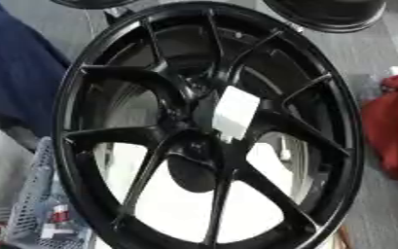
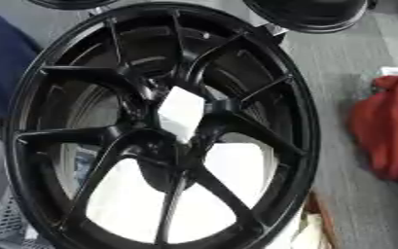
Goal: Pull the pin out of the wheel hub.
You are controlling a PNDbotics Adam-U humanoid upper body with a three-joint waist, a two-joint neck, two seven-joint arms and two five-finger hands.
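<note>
A large glossy black wheel (image 1: 91, 82) with several spokes fills most of both views, standing close in front of me. At its centre, the hub (image 1: 204, 127) carries a white rectangular piece (image 1: 235, 113), tilted, like a tag or label. I cannot make out a pin among the dark spokes. A dark rounded shape (image 1: 191, 171) shows just below the hub; I cannot tell what it is. Neither of my hands shows in either view.
Two more black rims (image 1: 325, 12) show at the top edge. A red cloth bundle (image 1: 393, 129) lies on the grey floor at right. Blue fabric (image 1: 10, 73) is at left, and a grey mesh basket (image 1: 27, 204) with small items sits at lower left.
</note>
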